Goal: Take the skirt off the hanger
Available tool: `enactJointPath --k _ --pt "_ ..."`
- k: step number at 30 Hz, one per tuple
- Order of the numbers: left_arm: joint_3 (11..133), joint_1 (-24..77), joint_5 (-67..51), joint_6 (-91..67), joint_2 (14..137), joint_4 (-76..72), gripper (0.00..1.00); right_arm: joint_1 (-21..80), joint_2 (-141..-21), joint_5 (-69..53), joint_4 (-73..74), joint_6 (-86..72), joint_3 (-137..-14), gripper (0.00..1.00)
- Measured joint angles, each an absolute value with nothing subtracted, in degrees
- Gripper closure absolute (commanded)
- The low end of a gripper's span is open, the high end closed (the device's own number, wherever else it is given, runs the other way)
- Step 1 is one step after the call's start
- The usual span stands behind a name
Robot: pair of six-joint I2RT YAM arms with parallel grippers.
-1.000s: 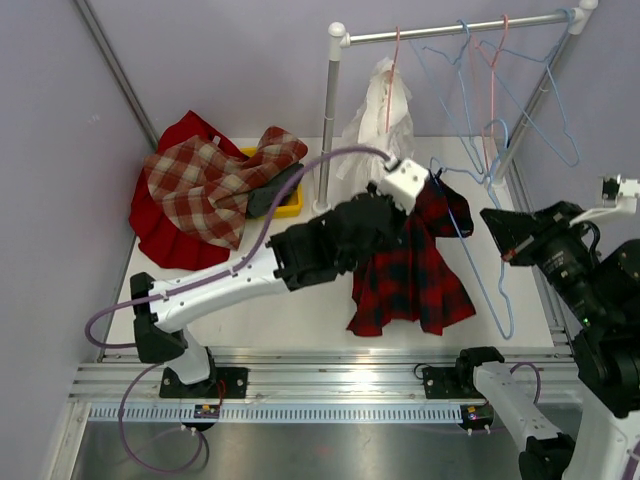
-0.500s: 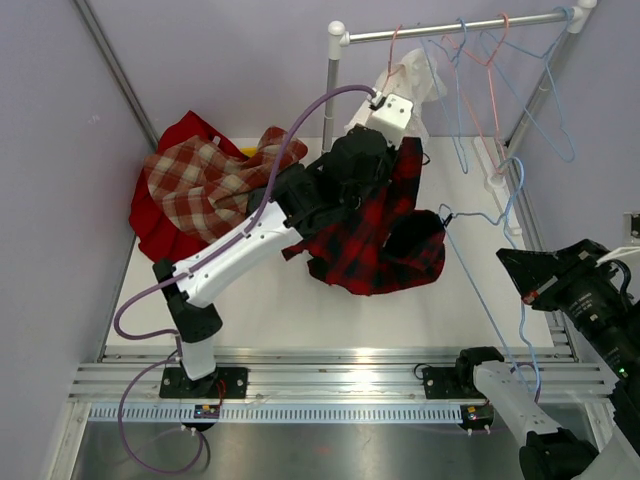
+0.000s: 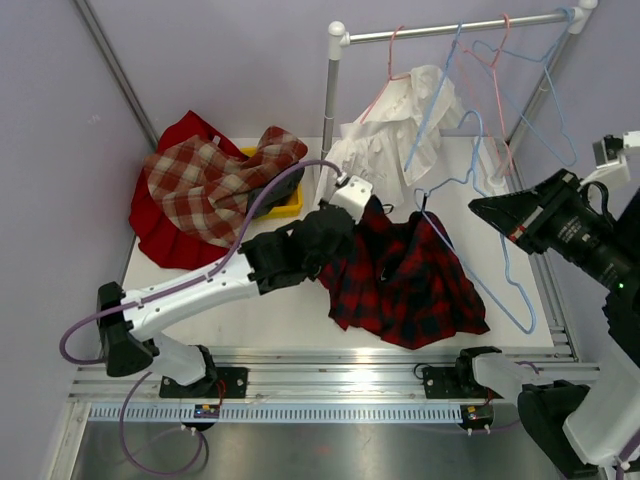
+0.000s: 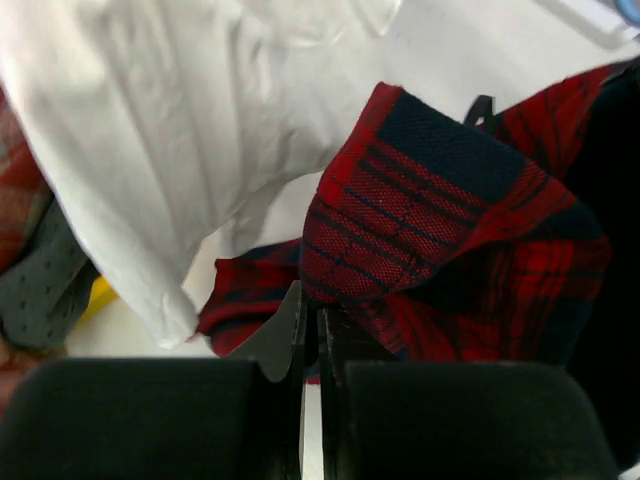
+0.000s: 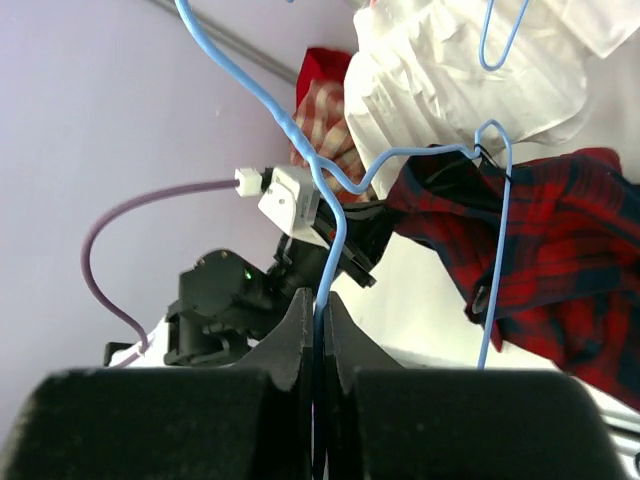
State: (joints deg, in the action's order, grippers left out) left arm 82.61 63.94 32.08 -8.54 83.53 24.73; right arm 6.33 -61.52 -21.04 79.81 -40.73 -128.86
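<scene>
The red and black plaid skirt (image 3: 415,285) hangs crumpled above the white table, its upper edge by a clip of the blue wire hanger (image 3: 478,275). My left gripper (image 3: 345,248) is shut on the skirt's left edge; in the left wrist view the jaws (image 4: 310,305) pinch the plaid cloth (image 4: 440,200). My right gripper (image 3: 476,207) is shut on the hanger's wire and holds it above the table to the skirt's right. In the right wrist view the wire (image 5: 335,215) runs between the shut jaws (image 5: 318,305) and the skirt (image 5: 560,230) hangs at a clip.
A clothes rack (image 3: 450,28) at the back carries several wire hangers and a white garment (image 3: 390,140). A pile of plaid and red clothes (image 3: 210,185) and a yellow bin (image 3: 290,207) sit at the back left. The table's right edge is beside my right arm.
My left arm has come down and to the left, pulling the skirt through the air above the table. My right gripper has risen and moved left with the hanger.
</scene>
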Motion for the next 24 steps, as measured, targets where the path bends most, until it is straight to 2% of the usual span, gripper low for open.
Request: enactJointPath --k 4,10,16,20,24 --pt "73.41 64.77 36.86 -11.53 76.99 25.28 1.0 6.33 -63.61 -25.89 79.33 -42.04 -126.52 1.0" --pt "66.19 63.2 44.69 -13.15 67.18 29.06 1.0 6.33 -56.23 -30.7 79.22 -41.6 -110.26 1.0" --pt "66.96 52.16 50.59 -12.53 67.46 31.66 1.0 7.73 -49.01 -37.08 79.15 -41.19 -102.5 1.0" --pt "67.0 45.19 52.16 -11.66 65.69 32.84 1.0 10.7 -45.74 -35.16 79.42 -39.99 -97.49 1.0" --pt "69.95 33.63 51.66 -8.34 61.25 33.63 1.0 11.25 -46.33 -34.39 79.5 -38.44 -96.88 1.0"
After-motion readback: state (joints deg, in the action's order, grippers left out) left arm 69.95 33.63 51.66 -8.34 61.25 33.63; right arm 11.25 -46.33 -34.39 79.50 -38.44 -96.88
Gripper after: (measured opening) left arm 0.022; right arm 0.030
